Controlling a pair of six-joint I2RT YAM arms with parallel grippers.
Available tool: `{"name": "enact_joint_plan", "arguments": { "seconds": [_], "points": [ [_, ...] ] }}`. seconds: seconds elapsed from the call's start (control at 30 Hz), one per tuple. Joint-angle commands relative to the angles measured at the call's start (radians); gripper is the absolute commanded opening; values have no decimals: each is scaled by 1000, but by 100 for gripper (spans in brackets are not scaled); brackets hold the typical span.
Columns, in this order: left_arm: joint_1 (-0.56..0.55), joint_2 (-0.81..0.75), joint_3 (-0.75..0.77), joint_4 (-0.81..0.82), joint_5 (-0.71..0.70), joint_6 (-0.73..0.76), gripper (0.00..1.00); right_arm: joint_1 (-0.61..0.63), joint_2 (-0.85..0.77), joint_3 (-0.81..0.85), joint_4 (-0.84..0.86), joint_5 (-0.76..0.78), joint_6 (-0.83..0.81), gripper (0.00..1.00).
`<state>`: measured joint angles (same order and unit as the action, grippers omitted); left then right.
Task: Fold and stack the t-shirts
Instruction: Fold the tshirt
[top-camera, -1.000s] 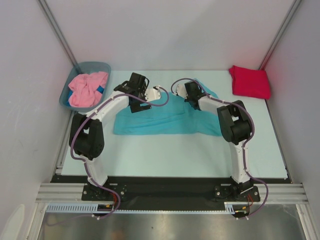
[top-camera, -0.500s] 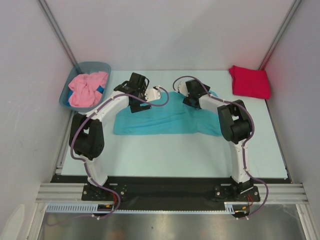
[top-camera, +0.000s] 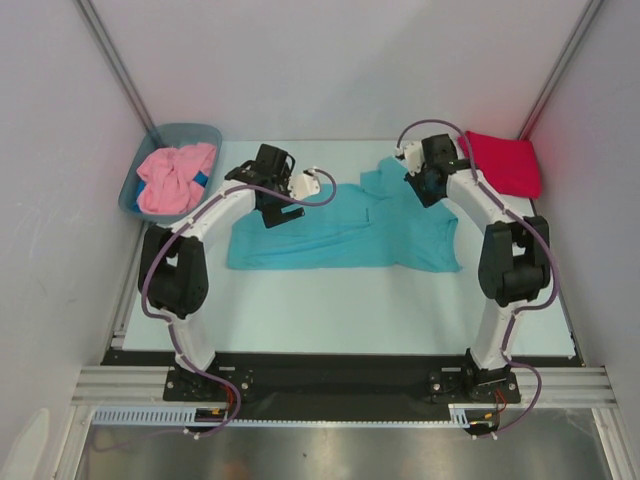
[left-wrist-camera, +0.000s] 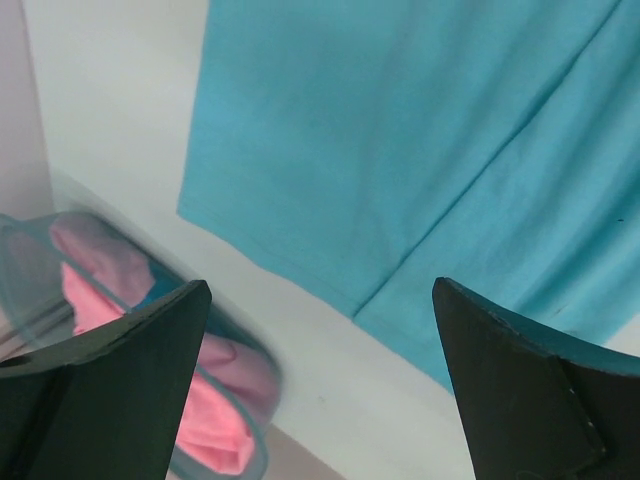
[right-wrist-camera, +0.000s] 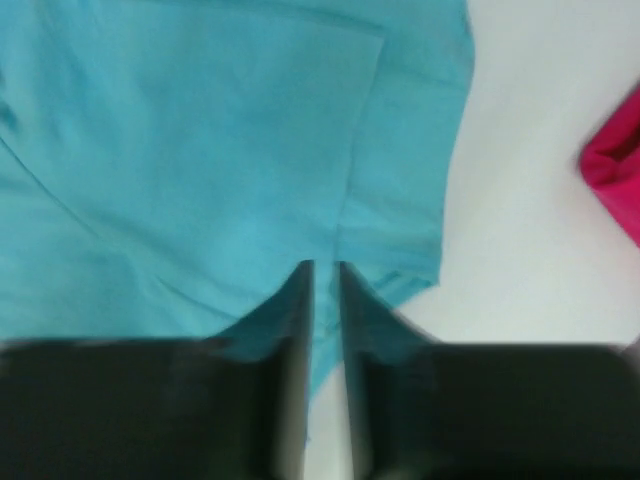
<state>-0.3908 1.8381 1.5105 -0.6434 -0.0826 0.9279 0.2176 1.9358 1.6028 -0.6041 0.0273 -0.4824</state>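
The turquoise t-shirt (top-camera: 340, 235) lies spread flat across the middle of the table, one sleeve pointing to the back. My left gripper (top-camera: 272, 200) hovers open over its back left part; the left wrist view shows wide jaws (left-wrist-camera: 320, 285) above the shirt's edge (left-wrist-camera: 400, 150) and bare table. My right gripper (top-camera: 425, 185) is over the shirt's back right corner. In the right wrist view its jaws (right-wrist-camera: 322, 265) are blurred and almost together, with a thin gap and nothing pinched above the cloth (right-wrist-camera: 200, 150). The crimson t-shirt (top-camera: 500, 165) lies folded at the back right. The pink t-shirt (top-camera: 175, 178) is crumpled in the tub.
The grey-blue tub (top-camera: 185, 132) stands at the back left against the wall, and its rim (left-wrist-camera: 20, 250) shows by the left finger. White walls close the table on three sides. The crimson shirt's edge (right-wrist-camera: 615, 165) lies just right of the right gripper.
The right arm has swung out to the back right and the turquoise shirt's right side now lies unfolded farther right. The left arm has not moved.
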Motion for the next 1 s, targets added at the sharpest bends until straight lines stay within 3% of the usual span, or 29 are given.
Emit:
{"name": "enact_joint_plan", "arguments": {
  "seconds": [0.0,0.03,0.3,0.73,0.97],
  "points": [
    [23,24,25,-77,137,-80,100,-14,-21,-107,-102,-90,79,8],
    [24,24,13,-79,150,-86,100,-18,-24,-131,-95,-90,79,0],
    [30,47,-62,-81,198,-64,100,-34,-87,-303,-28,-27,94,0],
    [86,93,-144,60,29,-18,100,-50,-121,-336,-36,-27,94,0],
    [101,116,-136,103,18,-21,100,-53,-107,-336,-45,-53,88,0]
  ]
}}
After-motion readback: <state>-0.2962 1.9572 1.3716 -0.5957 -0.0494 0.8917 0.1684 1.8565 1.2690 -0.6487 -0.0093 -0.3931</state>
